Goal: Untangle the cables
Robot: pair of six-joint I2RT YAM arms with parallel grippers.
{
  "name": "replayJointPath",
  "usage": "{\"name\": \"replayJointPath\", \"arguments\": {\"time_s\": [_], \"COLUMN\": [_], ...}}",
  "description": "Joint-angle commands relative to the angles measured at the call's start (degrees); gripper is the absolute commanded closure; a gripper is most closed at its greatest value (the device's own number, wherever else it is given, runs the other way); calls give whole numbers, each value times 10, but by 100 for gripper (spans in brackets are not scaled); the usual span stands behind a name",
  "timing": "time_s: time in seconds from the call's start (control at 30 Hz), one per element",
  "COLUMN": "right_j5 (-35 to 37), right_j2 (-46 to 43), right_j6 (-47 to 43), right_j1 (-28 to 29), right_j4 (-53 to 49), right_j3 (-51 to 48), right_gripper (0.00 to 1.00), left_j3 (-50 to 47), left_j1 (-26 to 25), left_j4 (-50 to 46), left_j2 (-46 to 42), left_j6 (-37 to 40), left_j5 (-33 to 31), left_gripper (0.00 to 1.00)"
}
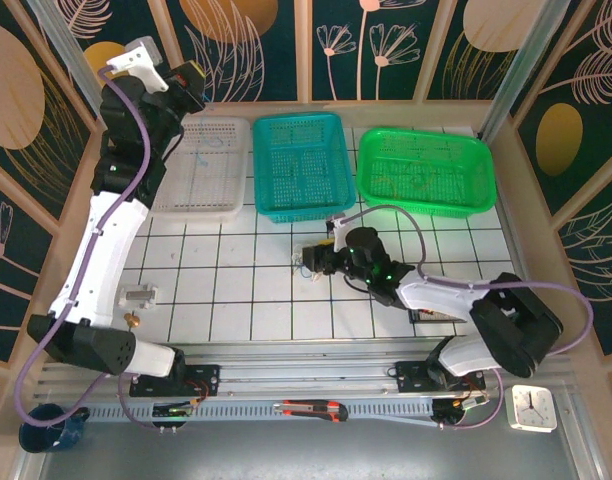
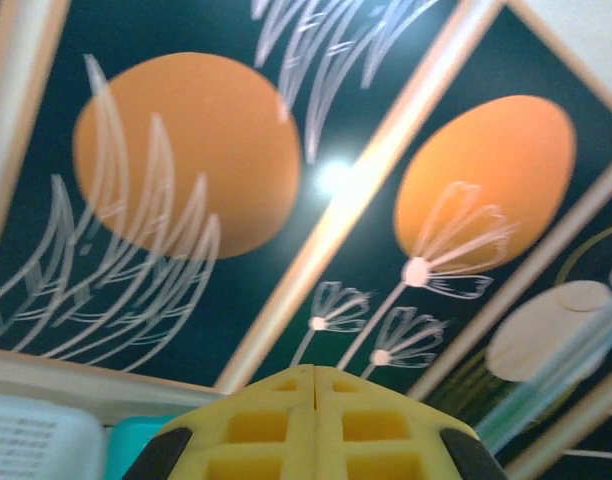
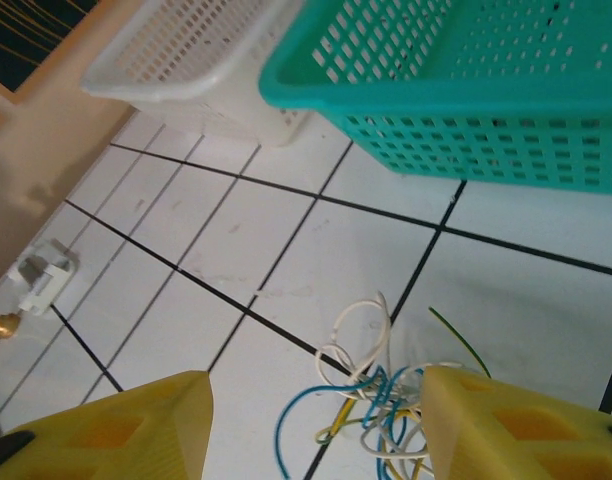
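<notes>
Top view — cables lay mid-tabletop at the right gripper; left gripper was raised near the far-left corner.
Left wrist: jaws clenched, holding a thin cable.
Right wrist: jaws parted astride the cables, nothing grasped — approach step, I judged; next calls for pinching one strand.

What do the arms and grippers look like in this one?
The left arm and right arm have white links, black joints and a thick purple cable looped alongside. The left gripper and right gripper are yellow with square recesses.
</notes>
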Motion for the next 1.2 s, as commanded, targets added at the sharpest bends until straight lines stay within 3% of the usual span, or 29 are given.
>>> {"name": "replayJointPath", "arguments": {"time_s": [0.0,0.4,0.9,1.17], "right_j5": [-1,33,28,33], "right_j2": [-47,-182,-187,-180], "right_j6": [-11,4,29,32], "right_j1": [0,-23,-34,-34], "right_j4": [-67,-168,-172,-167], "right_j3": [21,-1,-16,-23], "right_gripper": [42,40,40,40], "left_j3": [-16,-85,-174,-136], "left_j1": [32,83,119,147], "left_j4": [10,67,91,123], "left_j2": [13,54,74,59], "left_j6": [26,34,46,-30], "left_j5": [-12,-6,-15,87], "left_gripper": [100,100,100,100]}}
